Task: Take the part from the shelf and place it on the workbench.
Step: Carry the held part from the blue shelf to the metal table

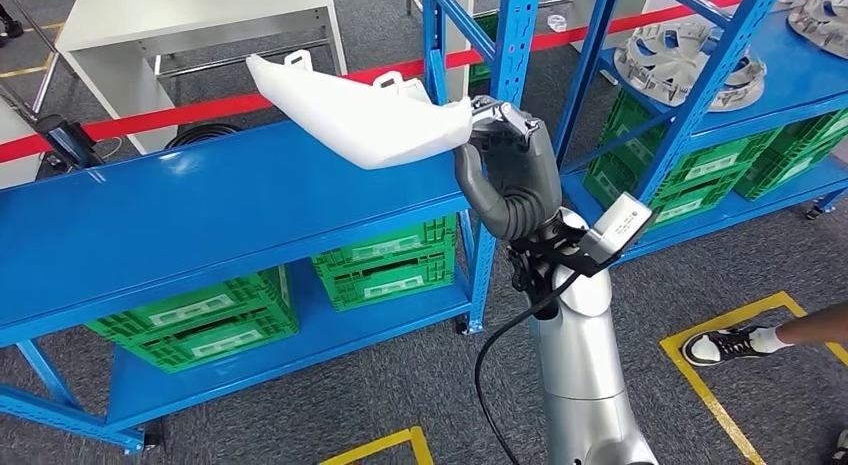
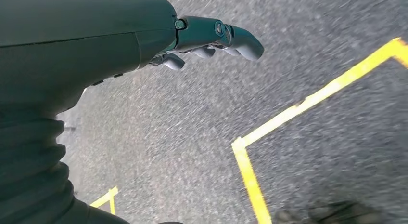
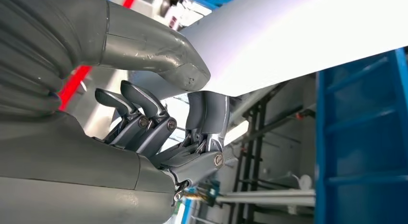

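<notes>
The right hand is pinching one end of the long white moulded plastic part, thumb on one face and fingers on the other. The part is hanging in the air above the top deck of the blue metal shelf unit, clear of its surface, with two small tabs sticking up along its far edge.

The left hand is hanging over grey carpet floor marked with yellow tape lines; its fingers are loosely curled and gripping nothing.

Green slotted plastic crates are sitting on the lower deck of the shelf unit, two stacks side by side; what is inside them I cannot tell. More green crates are filling the lower level of a second blue shelf unit to the right, and round silver wheel covers are lying on its top deck. A red barrier strip is running behind the shelves, and a person's black-and-white sneaker is standing inside a yellow floor box.
</notes>
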Controlling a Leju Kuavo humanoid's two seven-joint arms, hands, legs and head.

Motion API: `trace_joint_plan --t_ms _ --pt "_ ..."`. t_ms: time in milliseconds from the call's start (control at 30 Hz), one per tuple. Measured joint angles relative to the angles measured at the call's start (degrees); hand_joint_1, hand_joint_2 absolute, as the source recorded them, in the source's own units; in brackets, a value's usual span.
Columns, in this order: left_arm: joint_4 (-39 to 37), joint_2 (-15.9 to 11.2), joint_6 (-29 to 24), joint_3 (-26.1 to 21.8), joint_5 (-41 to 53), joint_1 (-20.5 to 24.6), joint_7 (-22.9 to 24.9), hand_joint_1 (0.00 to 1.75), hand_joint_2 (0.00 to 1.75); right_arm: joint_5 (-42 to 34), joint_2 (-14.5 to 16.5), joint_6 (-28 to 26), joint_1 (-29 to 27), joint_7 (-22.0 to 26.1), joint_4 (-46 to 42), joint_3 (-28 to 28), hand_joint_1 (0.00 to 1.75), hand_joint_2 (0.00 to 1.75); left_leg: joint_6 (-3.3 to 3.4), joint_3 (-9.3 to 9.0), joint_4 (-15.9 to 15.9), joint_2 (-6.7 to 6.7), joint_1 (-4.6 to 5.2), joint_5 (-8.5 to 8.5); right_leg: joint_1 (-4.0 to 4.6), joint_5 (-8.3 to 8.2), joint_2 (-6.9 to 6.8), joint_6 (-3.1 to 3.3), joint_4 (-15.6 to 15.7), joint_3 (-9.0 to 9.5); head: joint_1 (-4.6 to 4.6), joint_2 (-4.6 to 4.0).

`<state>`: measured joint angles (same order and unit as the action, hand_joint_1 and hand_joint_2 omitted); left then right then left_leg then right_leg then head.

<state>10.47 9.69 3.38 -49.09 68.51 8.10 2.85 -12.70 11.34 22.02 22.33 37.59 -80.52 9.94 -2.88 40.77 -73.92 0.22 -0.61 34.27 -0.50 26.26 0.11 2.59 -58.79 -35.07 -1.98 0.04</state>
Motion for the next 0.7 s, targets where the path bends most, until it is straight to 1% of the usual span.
trace_joint_plan --t_ms 33,67,100,133,167,200,233,267,300,333,367,400,433,467,500,533,567,600,633,667,700 --pt "0.0 0.0 0.0 -0.1 -0.3 -0.2 0.0 0.00 1.75 0.0 0.0 0.0 -0.2 -0.3 0.0 0.1 1.75 1.75 0.03 -0.97 -0.5 0.00 0.00 -0.89 0.02 -0.65 -0.01 -0.11 -0.1 -0.91 0.00 0.00" --pt "0.0 0.0 0.0 -0.2 -0.5 -0.4 -0.1 0.00 1.75 0.1 0.0 0.0 -0.3 -0.5 0.0 0.1 1.75 1.75 0.17 -2.90 1.1 -0.01 0.00 -2.42 0.02 -1.26 -0.03 -0.24 -0.2 -1.76 0.01 0.00" --pt "0.0 -0.1 0.0 -0.3 -0.6 -0.5 -0.1 0.00 1.75 0.1 0.0 0.0 -0.3 -0.7 0.0 0.2 1.75 1.75 0.39 -5.69 4.3 -0.04 0.02 -3.65 0.02 -1.85 -0.03 -0.41 -0.3 -2.48 0.00 0.00" --pt "0.0 -0.1 0.0 -0.3 -0.7 -0.6 -0.1 0.00 1.75 0.1 0.0 0.0 -0.3 -0.8 -0.1 0.3 1.75 1.75 0.66 -9.00 8.7 -0.08 0.14 -3.87 0.07 -2.38 -0.02 -0.67 -0.4 -3.08 0.01 0.00" --pt "0.0 -0.1 0.0 -0.3 -0.7 -0.7 -0.1 0.00 1.75 0.1 0.1 0.0 -0.3 -0.8 -0.1 0.4 1.75 1.75 0.99 -11.67 12.4 -0.15 0.27 -3.50 0.12 -2.89 -0.06 -0.96 -0.5 -3.42 -0.03 0.00" --pt "0.0 -0.2 0.0 -0.3 -0.6 -0.8 -0.2 0.00 1.75 0.1 0.2 0.0 -0.3 -0.9 -0.2 0.5 1.75 1.75 1.33 -13.29 15.1 -0.22 0.43 -2.85 0.14 -3.38 -0.11 -1.29 -0.4 -3.55 0.00 0.00" --pt "0.0 -0.2 -0.1 -0.3 -0.5 -1.0 -0.2 0.00 1.75 0.1 0.2 0.0 -0.3 -1.1 -0.3 0.7 1.75 1.75 1.71 -13.88 16.5 -0.25 0.62 -2.45 0.14 -3.91 -0.15 -1.67 -0.3 -3.60 0.04 0.00" --pt "0.0 -0.1 -0.1 -0.4 -0.4 -1.2 -0.2 0.00 1.75 0.1 0.2 -0.1 -0.4 -1.2 -0.3 0.8 1.75 1.75 2.19 -13.54 16.7 -0.23 0.63 -2.79 0.13 -4.46 -0.18 -2.06 0.0 -3.61 0.10 0.00" --pt "0.0 -0.1 -0.2 -0.4 -0.1 -1.5 -0.2 0.00 1.75 0.1 0.2 -0.2 -0.5 -1.3 -0.3 0.9 1.75 1.75 2.68 -13.08 16.9 -0.08 0.58 -3.32 0.05 -4.45 -0.14 -2.42 0.0 -3.77 0.20 0.00" --pt "0.0 -0.1 -0.4 -0.4 0.2 -1.8 -0.2 0.00 1.75 0.1 0.2 -0.3 -0.7 -1.5 -0.4 0.9 1.75 1.75 3.24 -12.60 16.9 0.09 0.50 -3.94 0.00 -3.40 -0.09 -2.80 -0.7 -4.14 0.23 0.00" --pt "-0.1 0.0 -0.5 -0.4 0.5 -2.0 -0.2 0.00 1.75 0.2 0.2 -0.4 -0.9 -1.6 -0.5 0.9 1.75 1.75 3.71 -12.07 17.0 0.25 0.38 -4.64 -0.04 -1.25 -0.05 -3.14 -2.3 -4.77 0.22 0.00" --pt "0.0 -0.1 -0.7 -0.4 0.8 -2.1 -0.2 0.00 1.75 0.2 0.2 -0.5 -1.1 -1.7 -0.7 0.9 1.75 1.75 4.03 -11.40 17.0 0.37 0.34 -5.30 -0.13 1.75 -0.03 -3.42 -5.0 -5.60 0.20 0.00" --pt "0.0 -0.1 -0.8 -0.4 0.9 -2.2 -0.2 0.00 1.75 0.3 0.2 -0.4 -1.3 -2.0 -0.9 0.9 1.75 1.75 4.24 -10.56 16.9 0.39 0.36 -6.00 -0.13 4.80 -0.03 -3.69 -8.8 -6.52 0.18 0.00" --pt "0.0 -0.1 -1.0 -0.4 0.9 -2.3 -0.3 0.00 1.75 0.3 0.2 -0.4 -1.4 -2.2 -1.0 0.9 1.75 1.75 4.29 -9.65 16.7 0.39 0.39 -6.70 -0.14 6.80 -0.03 -3.87 -12.6 -7.22 0.17 0.00" --pt "0.0 -0.2 -1.3 -0.4 0.7 -2.2 -0.4 0.00 1.75 0.3 0.2 -0.2 -1.5 -2.5 -1.1 0.9 1.75 1.75 4.27 -8.61 16.5 0.41 0.42 -7.37 -0.14 7.43 -0.03 -3.97 -15.4 -7.42 0.18 0.00" --pt "0.1 -0.2 -1.5 -0.4 0.4 -2.2 -0.4 0.00 1.75 0.3 0.2 0.0 -1.5 -2.8 -1.1 0.9 1.75 1.75 4.21 -7.57 16.3 0.43 0.44 -8.00 -0.13 6.81 -0.03 -3.97 -16.6 -6.81 0.17 0.00" --pt "0.1 -0.3 -1.6 -0.4 0.2 -2.2 -0.4 0.00 1.75 0.3 0.2 0.2 -1.5 -3.0 -1.1 0.9 1.75 1.75 4.10 -6.61 16.0 0.45 0.45 -8.53 -0.12 5.35 -0.03 -3.87 -15.6 -5.14 0.17 0.00" --pt "0.2 -0.4 -1.8 -0.5 0.0 -2.0 -0.3 0.00 1.75 0.3 0.2 0.5 -1.4 -3.1 -1.1 1.0 1.75 1.75 3.95 -5.77 15.7 0.47 0.45 -9.00 -0.10 4.01 -0.04 -3.67 -12.7 -2.52 0.17 0.00" --pt "0.2 -0.4 -1.8 -0.5 0.0 -1.9 -0.2 0.00 1.75 0.3 0.2 0.6 -1.3 -3.3 -1.2 1.0 1.75 1.75 3.75 -5.03 15.3 0.45 0.50 -9.41 -0.02 3.76 -0.04 -3.37 -8.5 0.70 0.16 0.00" --pt "0.2 -0.5 -1.9 -0.6 -0.1 -1.8 0.0 0.00 1.75 0.2 0.2 0.7 -1.2 -3.3 -1.3 1.0 1.75 1.75 3.47 -4.50 15.1 0.43 0.55 -9.80 0.11 4.05 -0.04 -3.02 -4.6 3.46 0.22 0.00" --pt "0.3 -0.6 -2.0 -0.6 -0.2 -1.8 0.0 0.00 1.75 0.2 0.3 0.7 -1.1 -3.4 -1.4 1.0 1.75 1.75 3.15 -4.20 14.9 0.41 0.59 -10.19 0.27 4.68 -0.02 -2.66 -1.7 5.29 0.15 0.00"
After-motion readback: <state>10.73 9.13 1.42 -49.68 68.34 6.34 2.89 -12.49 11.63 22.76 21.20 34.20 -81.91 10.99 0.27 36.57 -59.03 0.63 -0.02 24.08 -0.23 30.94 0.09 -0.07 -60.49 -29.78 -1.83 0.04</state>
